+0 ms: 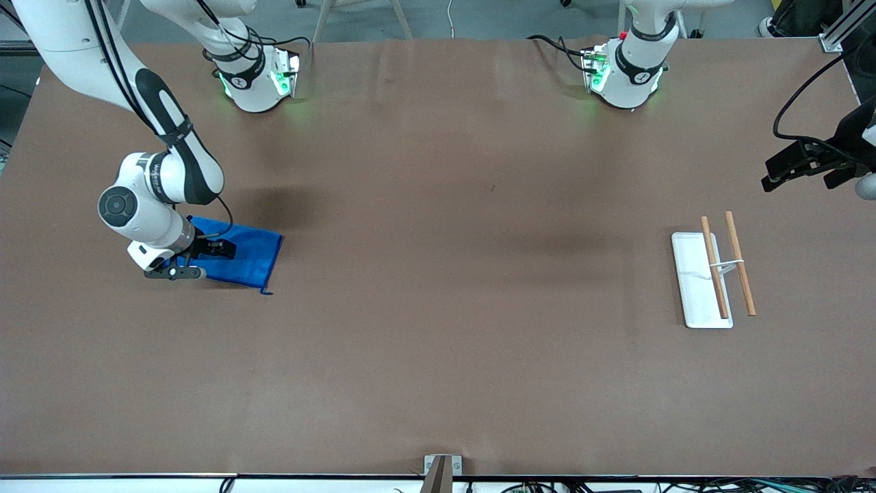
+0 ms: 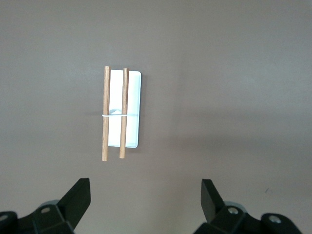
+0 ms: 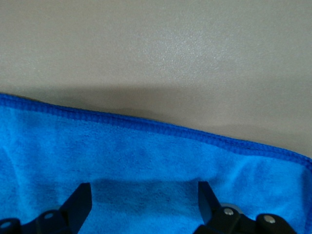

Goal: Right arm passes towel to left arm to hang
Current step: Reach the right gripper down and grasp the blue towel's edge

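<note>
The blue towel (image 1: 254, 255) lies flat on the brown table near the right arm's end, with a short loop (image 1: 265, 292) at its corner nearest the front camera. My right gripper (image 1: 198, 260) is open and low over the towel, close to the edge that faces the right arm's end. In the right wrist view the towel (image 3: 146, 156) fills the area under the right gripper (image 3: 145, 200), whose fingers stand wide apart with nothing between them. My left gripper (image 1: 804, 174) is open and empty, held up in the air at the left arm's end, and it also shows in the left wrist view (image 2: 145, 195).
A white flat base (image 1: 692, 287) with two wooden rods (image 1: 740, 263) tied by a white band stands near the left arm's end. It shows in the left wrist view (image 2: 134, 107) below the left gripper. A metal bracket (image 1: 441, 469) sits at the table's front edge.
</note>
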Motion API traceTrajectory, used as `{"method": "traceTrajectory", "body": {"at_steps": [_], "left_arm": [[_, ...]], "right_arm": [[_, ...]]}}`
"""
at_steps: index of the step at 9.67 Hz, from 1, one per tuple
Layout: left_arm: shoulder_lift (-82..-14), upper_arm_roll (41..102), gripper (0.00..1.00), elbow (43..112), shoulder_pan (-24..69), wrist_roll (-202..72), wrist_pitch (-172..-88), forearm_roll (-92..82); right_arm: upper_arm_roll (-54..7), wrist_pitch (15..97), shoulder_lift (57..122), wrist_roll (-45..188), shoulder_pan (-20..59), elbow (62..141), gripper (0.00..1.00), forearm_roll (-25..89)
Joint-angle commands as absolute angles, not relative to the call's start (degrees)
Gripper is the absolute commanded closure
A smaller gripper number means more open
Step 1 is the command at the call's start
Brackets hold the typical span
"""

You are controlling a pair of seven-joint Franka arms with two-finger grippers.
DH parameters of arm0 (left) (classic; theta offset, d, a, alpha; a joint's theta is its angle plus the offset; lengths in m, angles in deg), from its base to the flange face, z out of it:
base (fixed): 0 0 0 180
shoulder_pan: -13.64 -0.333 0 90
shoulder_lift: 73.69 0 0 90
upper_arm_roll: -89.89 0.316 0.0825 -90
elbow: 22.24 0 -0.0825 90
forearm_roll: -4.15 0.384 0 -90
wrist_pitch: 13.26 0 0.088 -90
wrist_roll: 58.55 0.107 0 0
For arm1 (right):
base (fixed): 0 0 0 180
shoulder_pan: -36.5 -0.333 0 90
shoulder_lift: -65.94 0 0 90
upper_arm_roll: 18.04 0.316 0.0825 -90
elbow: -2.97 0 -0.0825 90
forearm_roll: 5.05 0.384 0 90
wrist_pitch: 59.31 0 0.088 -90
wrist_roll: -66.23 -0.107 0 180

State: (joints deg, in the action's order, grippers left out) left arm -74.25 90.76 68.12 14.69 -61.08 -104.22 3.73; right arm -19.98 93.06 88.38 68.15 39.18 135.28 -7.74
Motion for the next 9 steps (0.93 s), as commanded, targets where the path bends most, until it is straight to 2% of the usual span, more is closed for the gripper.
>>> {"method": "traceTrajectory", "body": {"at_steps": [1,2,4,5,6,8,9], "left_arm": [[-72.9,90.8,0.0,68.5,14.9,-60.7,-104.6,3.5],[-72.9,90.8,0.0,68.5,15.0,-60.6,-104.8,3.6],[-72.9,90.8,0.0,68.5,14.8,-60.6,-105.1,3.6],[-72.9,90.8,0.0,68.5,14.7,-60.6,-105.2,3.5],[-72.8,90.9,0.0,68.5,14.8,-60.6,-105.2,3.6],[-72.9,90.8,0.0,68.5,14.8,-60.7,-105.2,3.6],[-72.8,90.9,0.0,68.5,14.7,-60.8,-105.2,3.5]], "right_arm": [[-19.6,100.0,88.8,68.5,40.2,139.4,0.17,-8.4],[-19.6,99.1,88.7,68.5,40.3,139.4,0.41,-8.4],[-19.5,91.4,87.1,68.2,39.8,137.9,0.84,-8.4],[-19.5,85.5,86.5,68.3,39.9,135.1,0.93,-8.4],[-19.4,77.9,85.6,68.3,39.8,131.6,0.97,-8.3],[-19.2,55.0,85.4,67.8,39.2,118.1,0.98,-2.1],[-19.3,46.9,85.4,67.4,37.8,111.5,0.99,1.9]]}}
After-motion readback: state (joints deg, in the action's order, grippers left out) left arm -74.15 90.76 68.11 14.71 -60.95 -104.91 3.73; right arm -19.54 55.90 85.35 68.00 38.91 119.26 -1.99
